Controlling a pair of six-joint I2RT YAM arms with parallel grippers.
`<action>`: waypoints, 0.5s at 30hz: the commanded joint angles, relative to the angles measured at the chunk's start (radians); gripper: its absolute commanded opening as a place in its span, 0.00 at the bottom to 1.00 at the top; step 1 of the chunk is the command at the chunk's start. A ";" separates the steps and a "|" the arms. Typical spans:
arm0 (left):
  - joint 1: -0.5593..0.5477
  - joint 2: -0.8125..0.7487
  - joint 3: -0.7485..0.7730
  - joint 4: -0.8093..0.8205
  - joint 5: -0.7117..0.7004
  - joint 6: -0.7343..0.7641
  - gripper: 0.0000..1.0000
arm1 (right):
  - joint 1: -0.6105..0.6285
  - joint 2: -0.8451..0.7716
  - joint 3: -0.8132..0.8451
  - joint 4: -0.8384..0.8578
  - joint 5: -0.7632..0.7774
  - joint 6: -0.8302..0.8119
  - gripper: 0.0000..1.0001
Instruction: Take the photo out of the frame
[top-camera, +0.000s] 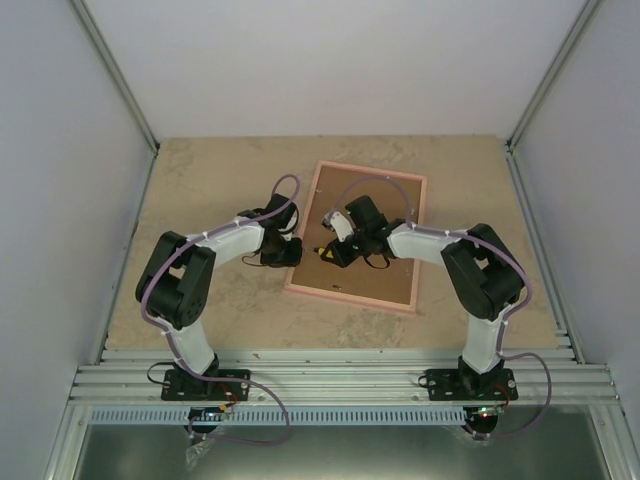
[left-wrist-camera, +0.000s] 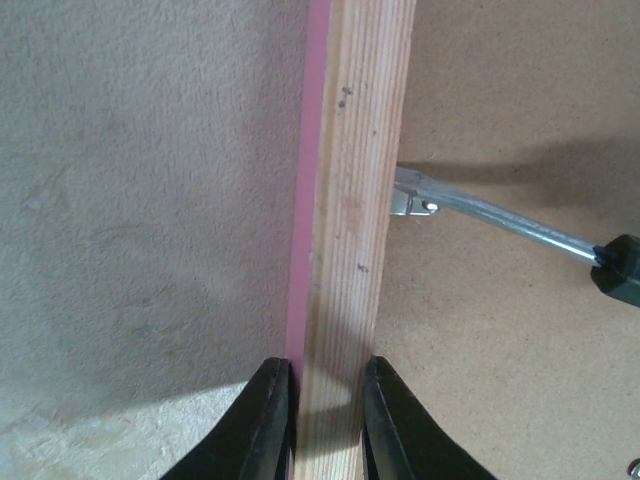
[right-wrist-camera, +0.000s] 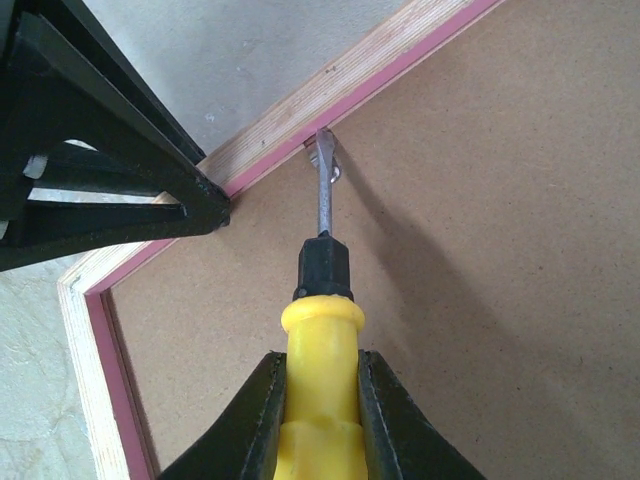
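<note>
- Thin-edged pink rectangular picture frame (top-camera: 392, 286) flat on the beige mottled desk (top-camera: 200, 190), back side up with brown fibreboard showing; just past centre in the top view, turned slightly clockwise.
- Left gripper (top-camera: 285, 250) at the frame's 9 o'clock edge, fingers (left-wrist-camera: 270, 420) clamped across the pale wood rail: one on the pink outer side, the other on the inner side over the fibreboard.
- Right gripper (top-camera: 335, 250) over the fibreboard, reaching in from 3 o'clock, fingers (right-wrist-camera: 262, 420) closed tight on the yellow plastic handle of a screwdriver (right-wrist-camera: 320, 335) with a black collar and a silver shaft.
- Screwdriver shaft pointing toward 9 o'clock in the top view, tip at a small silver metal tab (right-wrist-camera: 326, 160) set against the inner side of that same rail, seemingly touching it.
- From the left wrist camera, shaft (left-wrist-camera: 500, 222) entering from 3 o'clock and meeting the tab (left-wrist-camera: 412, 200) just beside the rail, ahead of the left gripper (left-wrist-camera: 327, 375).
- From the right wrist camera, left fingers at 8 o'clock from the tip, near the tab but apart from it.
</note>
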 joint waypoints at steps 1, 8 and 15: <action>-0.004 0.009 -0.027 -0.046 -0.018 -0.043 0.06 | 0.020 0.037 0.022 -0.115 -0.112 -0.056 0.00; -0.003 0.006 -0.029 -0.048 -0.025 -0.046 0.06 | 0.019 0.045 0.049 -0.187 -0.128 -0.104 0.01; -0.004 0.000 -0.041 -0.040 -0.027 -0.048 0.04 | 0.020 0.052 0.062 -0.248 -0.130 -0.121 0.00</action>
